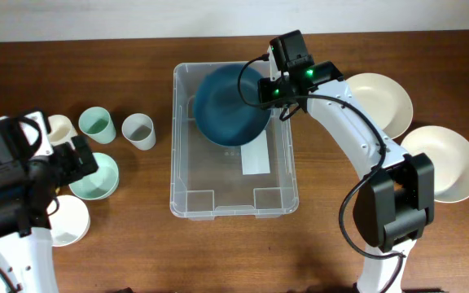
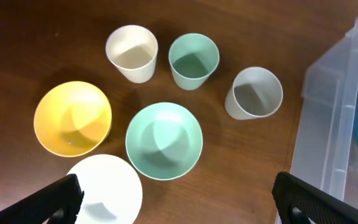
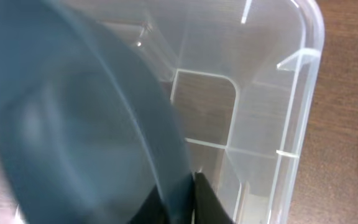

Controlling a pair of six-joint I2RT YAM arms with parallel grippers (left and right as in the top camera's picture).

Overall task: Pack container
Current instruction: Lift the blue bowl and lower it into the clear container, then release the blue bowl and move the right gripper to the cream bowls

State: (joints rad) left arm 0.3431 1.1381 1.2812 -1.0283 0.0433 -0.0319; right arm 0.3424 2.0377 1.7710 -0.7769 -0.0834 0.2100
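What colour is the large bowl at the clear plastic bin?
Dark teal blue. The large round bowl shows best in the overhead view.

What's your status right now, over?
Left gripper open, empty, above the cups. Right gripper shut on blue bowl rim, bowl tilted at container far end. No obstruction seen.

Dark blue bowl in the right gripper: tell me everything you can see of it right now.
The dark blue bowl is round, wide and shallow, plain matte teal-blue, plastic-looking and empty. It sits within the far end of the clear container, hollow side up, and seems slightly tilted. The right gripper pinches its right rim between the fingers. Whether its underside touches the container floor cannot be told.
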